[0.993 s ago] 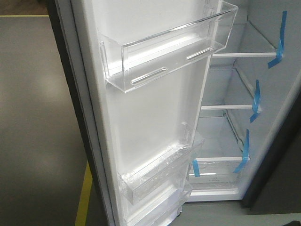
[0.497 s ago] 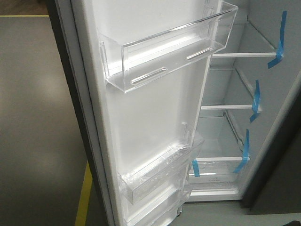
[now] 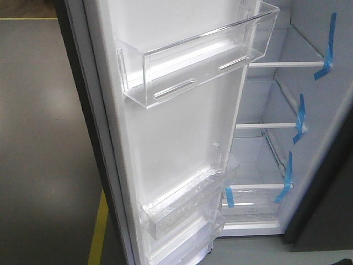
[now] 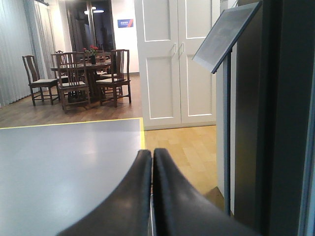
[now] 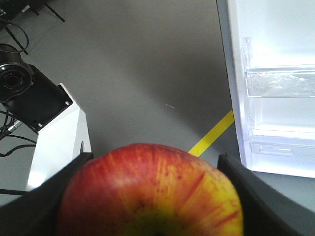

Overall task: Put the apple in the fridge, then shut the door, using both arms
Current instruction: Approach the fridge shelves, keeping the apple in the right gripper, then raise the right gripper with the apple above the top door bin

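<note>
The fridge (image 3: 259,99) stood open, its door (image 3: 176,143) swung wide across the front view. As I judged it, the biggest risk was the door itself. Its clear bins (image 3: 198,61) jutted toward the opening, so an arm reaching in could clip one and jolt the load. Next came the shelves (image 3: 287,64): an approach that was too low or too high would strike a white front edge. The smallest risk lay with the apple (image 5: 152,191). It was round and smooth and pinched only at its sides. It could slip on a knock, or roll off a shelf once let go and block the door as it closed.

The right jaws were grasping the apple, with a dark finger on each flank. It hung outside the fridge over grey floor, with the door's lower bins up to its right in the wrist view. The left jaws were clenched together on nothing.

Counted, there were:
- one fridge
- one open door
- three shelves
- three door bins, the lowest only partly in view
- four blue tape strips (image 3: 300,118)
- one apple
</note>
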### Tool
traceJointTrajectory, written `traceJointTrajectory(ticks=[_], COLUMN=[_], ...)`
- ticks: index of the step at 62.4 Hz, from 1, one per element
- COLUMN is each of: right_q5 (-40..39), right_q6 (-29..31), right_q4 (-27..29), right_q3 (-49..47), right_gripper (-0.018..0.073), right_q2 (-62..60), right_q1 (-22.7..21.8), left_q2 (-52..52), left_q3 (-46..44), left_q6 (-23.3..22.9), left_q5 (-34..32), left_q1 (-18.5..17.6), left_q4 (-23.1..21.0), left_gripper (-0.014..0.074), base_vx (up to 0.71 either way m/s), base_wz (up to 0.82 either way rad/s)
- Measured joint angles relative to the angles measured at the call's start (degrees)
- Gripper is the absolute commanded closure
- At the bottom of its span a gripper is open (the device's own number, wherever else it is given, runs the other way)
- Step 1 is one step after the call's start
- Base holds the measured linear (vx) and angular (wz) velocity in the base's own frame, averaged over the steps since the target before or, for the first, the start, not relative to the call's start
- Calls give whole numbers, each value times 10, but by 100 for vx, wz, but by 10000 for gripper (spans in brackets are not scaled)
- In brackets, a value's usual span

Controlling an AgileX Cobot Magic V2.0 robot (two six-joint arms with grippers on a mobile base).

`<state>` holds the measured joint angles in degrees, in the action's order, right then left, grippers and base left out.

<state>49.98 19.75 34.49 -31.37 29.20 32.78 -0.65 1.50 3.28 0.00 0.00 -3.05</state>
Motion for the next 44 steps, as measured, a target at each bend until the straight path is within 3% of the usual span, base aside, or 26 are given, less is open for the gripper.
traceJointTrajectory(ticks=[14, 22, 30, 44], right_q5=[-4, -16, -26, -23], right_q6=[11, 0, -73, -241], right_q4=[-8, -50, -134, -352], right_q3=[0, -3, -36, -156], right_gripper=[198, 198, 198, 198], right_q2=[0, 5, 39, 142], right_q1=[0, 0, 0, 0], left_q2=[0, 0, 0, 0], left_q3=[0, 0, 0, 0], left_q6=[0, 0, 0, 0], left_q5=[0, 0, 0, 0], left_q1=[0, 0, 0, 0], left_q4=[0, 0, 0, 0], left_gripper=[603, 603, 603, 603], base_vx=[0, 0, 0, 0], base_wz=[0, 0, 0, 0])
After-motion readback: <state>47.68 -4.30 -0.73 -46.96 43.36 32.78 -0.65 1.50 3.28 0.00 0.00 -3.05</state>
